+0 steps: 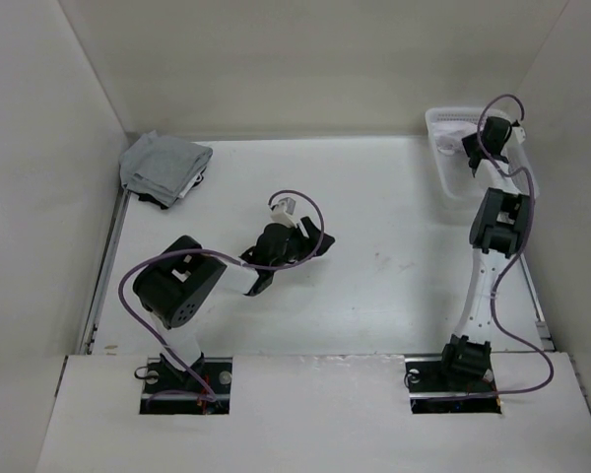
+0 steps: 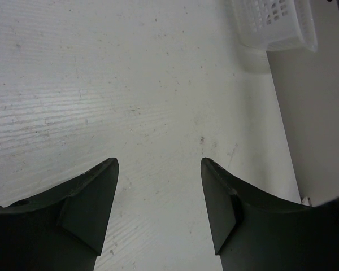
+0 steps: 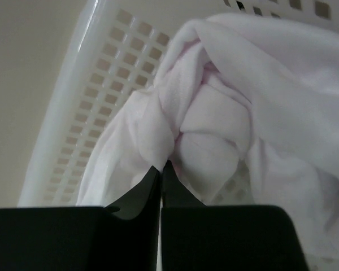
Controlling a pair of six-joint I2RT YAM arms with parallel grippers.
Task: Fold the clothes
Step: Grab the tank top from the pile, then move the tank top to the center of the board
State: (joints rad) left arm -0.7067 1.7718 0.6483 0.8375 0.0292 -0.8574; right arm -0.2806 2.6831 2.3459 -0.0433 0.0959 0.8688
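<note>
One white garment bunched in basket, right tool pinching its folds.

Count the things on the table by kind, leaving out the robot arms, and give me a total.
White plastic basket: 1
White garment, bunched in the basket: 1
Grey folded cloth stack: 1
Total: 3

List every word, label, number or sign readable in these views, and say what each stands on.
No readable text anywhere.
The white plastic lattice basket, the crumpled white, pink-tinted garment in it, the folded grey cloth stack and the white table show no print, tag or marking.
</note>
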